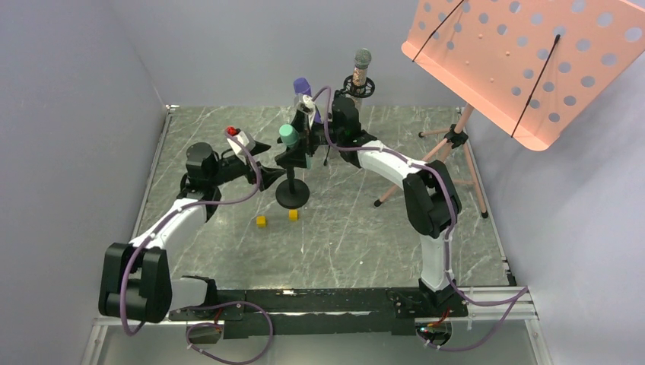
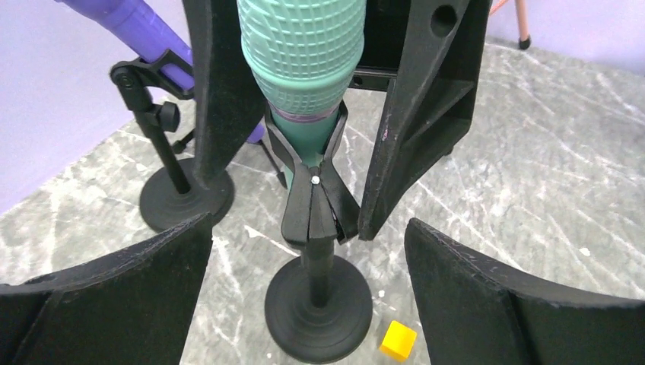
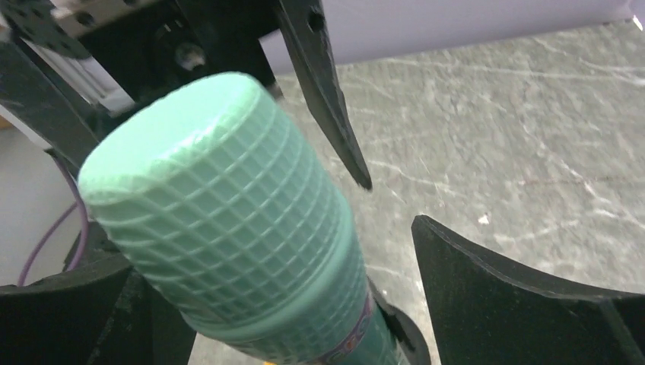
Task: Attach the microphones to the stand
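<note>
Nearest: two yellow cubes (image 1: 261, 221) lie loose on the table (image 1: 365, 243), just in front of a round stand base (image 1: 293, 195); by my reading they have no part in the job

Above the base, the teal microphone (image 2: 300, 53) sits head-up in a spring clip (image 2: 312, 201), neck wedged between its prongs

Left tool (image 2: 308, 224) hovers at clip level, spread wide, holding nothing; probably there to steady

Right tool (image 3: 266, 243) straddles the teal head from the side. One finger looks against it and a gap shows at the other, so it is a loose bracket, not a clamp, likely for pressing it home

Behind, the purple microphone (image 2: 133, 19) leans in its own clip

Farthest, the pinkish-copper microphone (image 1: 362, 67) stands upright in a holder. All three look mounted
</note>
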Action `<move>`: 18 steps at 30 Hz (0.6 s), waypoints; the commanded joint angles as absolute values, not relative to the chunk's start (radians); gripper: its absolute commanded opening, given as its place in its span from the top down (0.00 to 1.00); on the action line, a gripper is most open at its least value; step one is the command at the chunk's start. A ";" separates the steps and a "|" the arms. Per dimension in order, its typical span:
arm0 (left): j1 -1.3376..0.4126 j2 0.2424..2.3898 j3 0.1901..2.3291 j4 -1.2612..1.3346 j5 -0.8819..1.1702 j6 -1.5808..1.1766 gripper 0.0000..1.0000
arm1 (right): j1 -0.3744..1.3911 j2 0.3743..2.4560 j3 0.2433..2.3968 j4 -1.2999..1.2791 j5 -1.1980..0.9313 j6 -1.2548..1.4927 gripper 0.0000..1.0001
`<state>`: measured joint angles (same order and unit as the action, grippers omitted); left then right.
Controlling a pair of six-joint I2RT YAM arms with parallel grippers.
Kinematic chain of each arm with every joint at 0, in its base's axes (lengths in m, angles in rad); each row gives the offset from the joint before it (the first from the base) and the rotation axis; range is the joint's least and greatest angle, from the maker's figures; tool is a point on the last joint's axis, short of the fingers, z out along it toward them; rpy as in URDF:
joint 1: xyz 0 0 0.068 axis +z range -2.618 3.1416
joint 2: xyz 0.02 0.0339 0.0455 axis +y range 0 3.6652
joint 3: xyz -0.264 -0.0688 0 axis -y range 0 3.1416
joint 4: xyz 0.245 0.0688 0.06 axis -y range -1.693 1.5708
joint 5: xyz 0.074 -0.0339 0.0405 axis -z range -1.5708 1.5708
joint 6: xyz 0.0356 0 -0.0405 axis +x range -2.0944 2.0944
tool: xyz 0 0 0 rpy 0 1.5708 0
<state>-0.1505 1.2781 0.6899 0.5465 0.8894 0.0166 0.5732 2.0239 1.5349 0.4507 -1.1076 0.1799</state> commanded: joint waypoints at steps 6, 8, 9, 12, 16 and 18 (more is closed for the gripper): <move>-0.153 1.118 0.699 0.273 0.790 0.228 0.01 | 0.538 1.924 1.631 0.112 -1.132 -0.090 0.00; -0.153 1.089 0.690 0.250 0.760 0.220 0.01 | 0.534 1.918 1.659 0.061 -1.125 -0.110 0.00; -0.153 1.073 0.685 0.239 0.742 0.207 0.01 | 0.533 1.914 1.674 0.021 -1.113 -0.127 0.00; -0.153 1.026 0.630 0.279 0.701 0.108 0.01 | 0.531 1.891 1.690 -0.079 -1.083 -0.174 0.00; -0.155 0.965 0.480 0.478 0.645 -0.036 0.01 | 0.521 1.851 1.667 -0.170 -1.046 -0.238 0.00; -0.161 0.964 0.431 0.540 0.622 -0.066 0.01 | 0.513 1.835 1.655 -0.217 -1.027 -0.268 0.00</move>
